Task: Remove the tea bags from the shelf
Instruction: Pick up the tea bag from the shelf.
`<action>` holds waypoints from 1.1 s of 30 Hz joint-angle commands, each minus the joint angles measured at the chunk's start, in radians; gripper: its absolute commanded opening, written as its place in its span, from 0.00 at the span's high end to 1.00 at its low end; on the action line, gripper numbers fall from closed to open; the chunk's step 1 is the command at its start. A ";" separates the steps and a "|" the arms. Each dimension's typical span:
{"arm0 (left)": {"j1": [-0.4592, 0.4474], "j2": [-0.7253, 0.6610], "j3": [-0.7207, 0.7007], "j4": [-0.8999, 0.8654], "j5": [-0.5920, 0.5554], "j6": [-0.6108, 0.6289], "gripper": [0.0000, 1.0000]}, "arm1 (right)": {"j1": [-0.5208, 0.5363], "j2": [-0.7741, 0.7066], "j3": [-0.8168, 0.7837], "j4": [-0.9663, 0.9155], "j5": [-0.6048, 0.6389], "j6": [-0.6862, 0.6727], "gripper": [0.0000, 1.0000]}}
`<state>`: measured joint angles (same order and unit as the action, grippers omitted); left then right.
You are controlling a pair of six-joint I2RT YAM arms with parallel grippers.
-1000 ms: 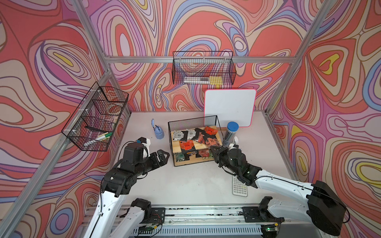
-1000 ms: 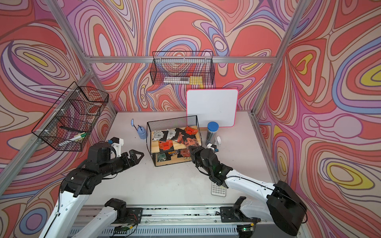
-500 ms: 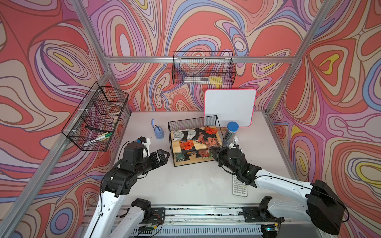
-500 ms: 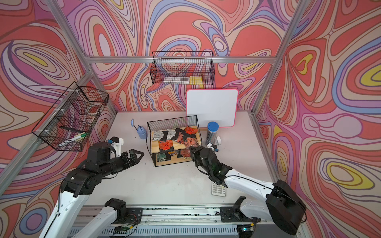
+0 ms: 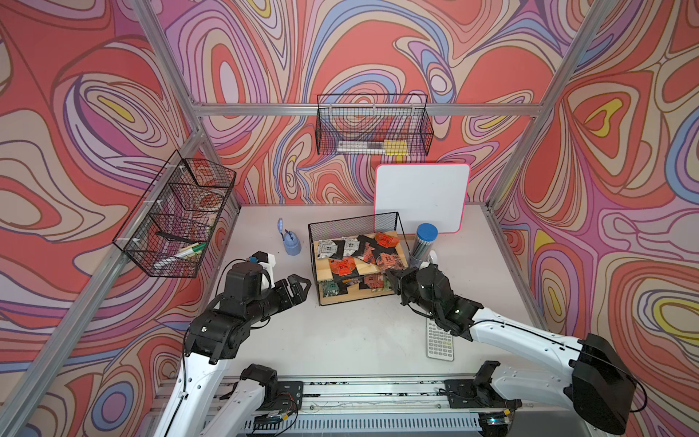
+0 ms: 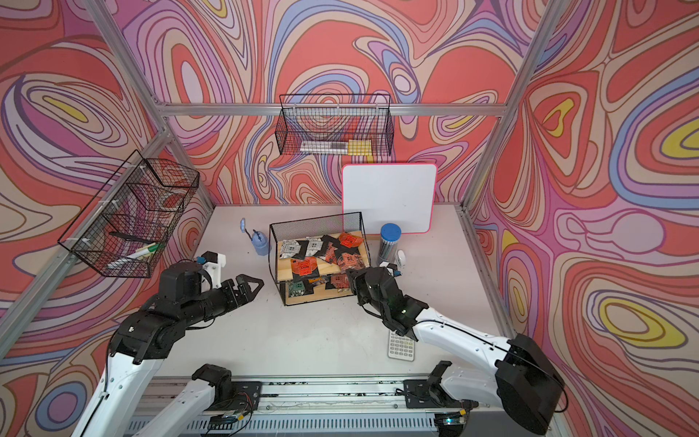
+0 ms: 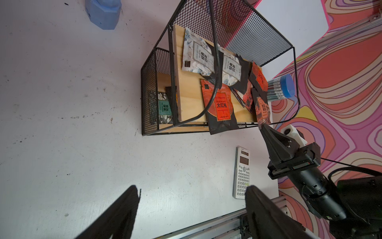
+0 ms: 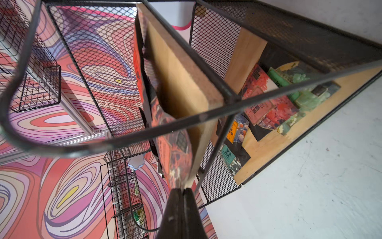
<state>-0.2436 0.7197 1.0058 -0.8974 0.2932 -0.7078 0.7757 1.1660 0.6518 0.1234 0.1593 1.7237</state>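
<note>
The shelf [image 5: 351, 227] [image 6: 314, 227] stands mid-table, a black wire rack with two wooden boards. Several tea bags [image 5: 342, 266] [image 6: 302, 266] lie on its top board, black with red labels and silver-white; more lie on the lower board [image 8: 266, 103]. My right gripper [image 5: 391, 274] [image 6: 350, 272] [image 8: 182, 189] is at the top board's front right corner, shut on the edge of a red-and-black tea bag [image 7: 262, 109] [image 8: 173, 157] that still rests on the board. My left gripper [image 5: 302, 285] [image 6: 255, 283] [image 7: 191, 192] hovers open over bare table left of the shelf, holding nothing.
A white calculator [image 5: 440, 340] lies under the right forearm. A blue-capped tube [image 5: 423, 242] and a whiteboard [image 5: 421, 196] stand behind the shelf on the right, a blue holder [image 5: 292, 244] on its left. Wire baskets hang on the left wall [image 5: 174, 215] and back wall [image 5: 372, 130].
The right gripper's jaws have closed on the tea bag at the top board's corner. The left arm has not moved.
</note>
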 commanded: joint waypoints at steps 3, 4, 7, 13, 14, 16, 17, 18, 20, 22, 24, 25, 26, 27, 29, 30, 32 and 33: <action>-0.006 -0.009 -0.004 0.020 0.003 -0.005 0.16 | 0.009 -0.026 0.052 -0.101 -0.040 0.066 1.00; -0.006 -0.009 -0.004 0.020 0.004 -0.005 0.16 | 0.010 -0.023 0.065 -0.121 -0.049 0.071 1.00; -0.006 -0.011 -0.004 0.022 0.003 -0.005 0.16 | 0.014 -0.015 0.088 -0.138 -0.066 0.071 1.00; -0.006 -0.012 -0.006 0.026 0.003 -0.008 0.16 | 0.034 -0.020 0.139 -0.195 -0.063 0.074 1.00; -0.006 -0.012 -0.006 0.025 0.002 -0.007 0.16 | 0.036 -0.022 0.147 -0.206 -0.062 0.072 1.00; -0.006 -0.015 -0.009 0.028 0.003 -0.010 0.17 | 0.040 -0.023 0.170 -0.226 -0.060 0.060 1.00; -0.006 -0.016 -0.010 0.028 0.003 -0.010 0.17 | 0.041 -0.024 0.178 -0.231 -0.058 0.055 1.00; -0.006 -0.015 -0.010 0.028 0.004 -0.010 0.17 | 0.042 -0.025 0.185 -0.232 -0.056 0.049 1.00; -0.006 -0.016 -0.010 0.031 0.006 -0.010 0.17 | 0.047 -0.030 0.197 -0.231 -0.048 0.037 1.00; -0.006 -0.014 -0.010 0.031 0.006 -0.010 0.17 | 0.049 -0.035 0.216 -0.245 -0.044 0.017 1.00; -0.006 -0.014 -0.010 0.032 0.006 -0.012 0.17 | 0.050 -0.040 0.235 -0.258 -0.044 0.005 1.00; -0.006 -0.014 -0.009 0.032 0.007 -0.012 0.17 | 0.050 -0.041 0.241 -0.263 -0.043 0.002 1.00; -0.006 -0.014 -0.009 0.032 0.006 -0.012 0.17 | 0.051 -0.044 0.245 -0.264 -0.041 -0.001 1.00; -0.006 -0.013 -0.009 0.033 0.007 -0.012 0.17 | 0.050 -0.045 0.250 -0.266 -0.041 -0.002 1.00; -0.006 -0.012 -0.008 0.034 0.008 -0.012 0.17 | 0.052 -0.046 0.259 -0.265 -0.043 -0.010 1.00; -0.006 -0.012 -0.007 0.035 0.008 -0.012 0.17 | 0.052 -0.045 0.266 -0.268 -0.044 -0.016 1.00; -0.006 -0.011 -0.006 0.034 0.008 -0.012 0.17 | 0.052 -0.040 0.278 -0.266 -0.049 -0.025 1.00; -0.006 -0.011 -0.004 0.034 0.008 -0.012 0.18 | 0.052 -0.037 0.284 -0.264 -0.052 -0.031 1.00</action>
<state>-0.2436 0.7113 1.0054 -0.8917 0.2932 -0.7155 0.8196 1.1332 0.9047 -0.1276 0.1112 1.7077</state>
